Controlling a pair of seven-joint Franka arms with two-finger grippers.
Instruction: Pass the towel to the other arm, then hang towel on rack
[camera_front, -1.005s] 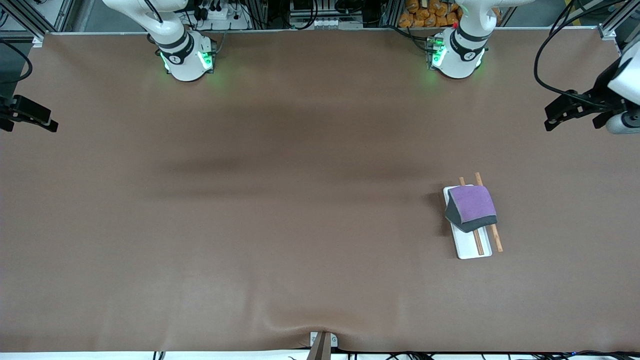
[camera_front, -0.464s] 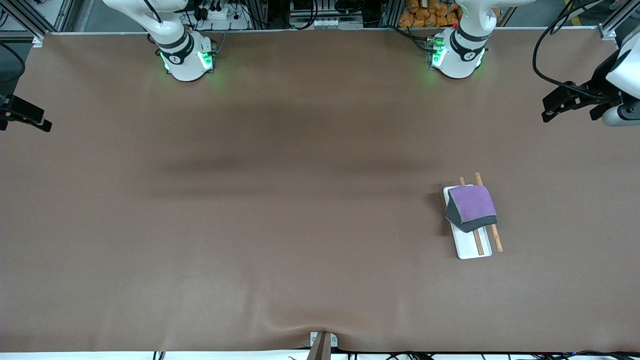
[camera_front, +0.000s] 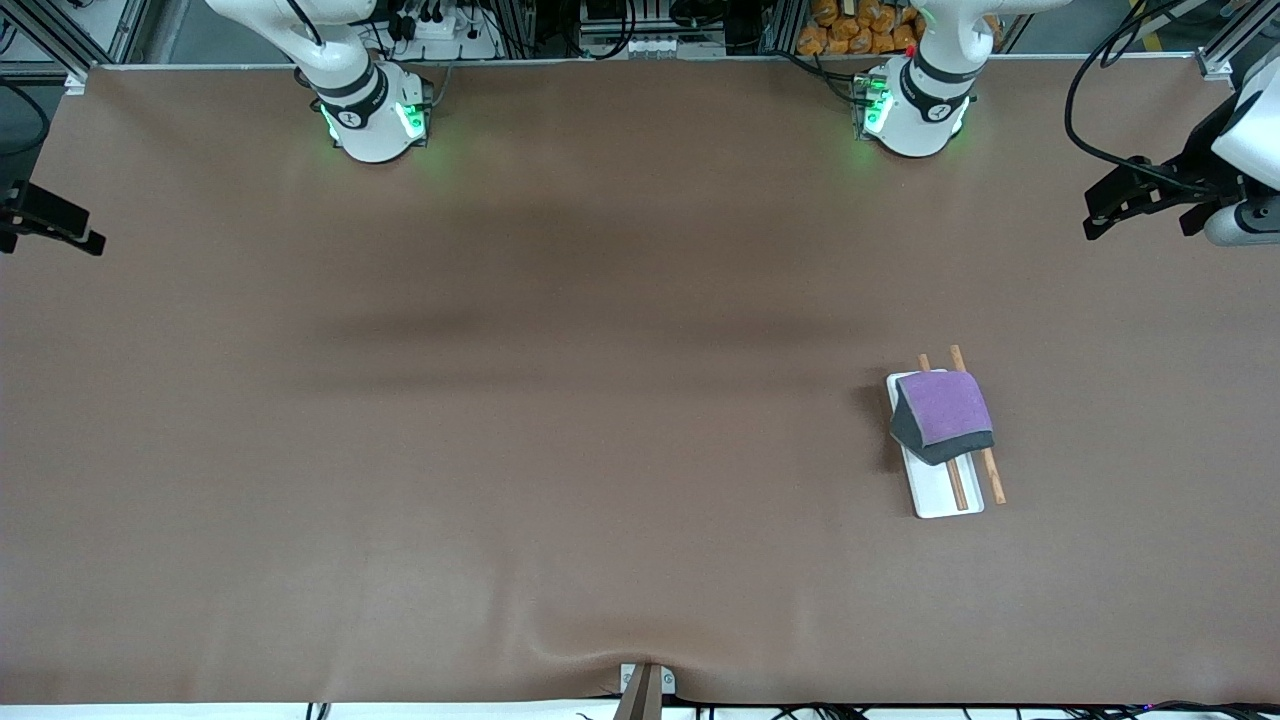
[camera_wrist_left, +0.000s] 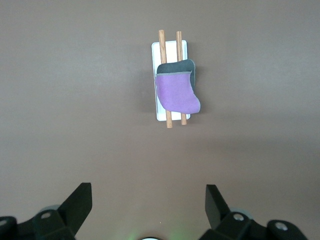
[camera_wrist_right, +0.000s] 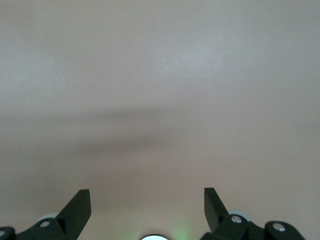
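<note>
The towel (camera_front: 944, 415), purple face up with a dark grey edge, hangs over the two brown rods of the rack (camera_front: 935, 488), which stands on its white base toward the left arm's end of the table. Both also show in the left wrist view: the towel (camera_wrist_left: 176, 92) and the rack (camera_wrist_left: 170, 44). My left gripper (camera_front: 1100, 212) is open and empty, held high at the left arm's end of the table, well away from the rack; it shows in the left wrist view (camera_wrist_left: 148, 200). My right gripper (camera_front: 80, 240) is open and empty at the right arm's end; it shows in the right wrist view (camera_wrist_right: 147, 200).
The brown table cover (camera_front: 600, 450) is bare apart from the rack. A small metal bracket (camera_front: 645, 685) sits at the table edge nearest the front camera. The arm bases (camera_front: 370, 120) (camera_front: 915, 115) stand along the edge farthest from that camera.
The right gripper has drawn a little farther out toward its own end of the table, the left a little toward the arm bases' edge, and both slightly up. The towel and rack have not moved.
</note>
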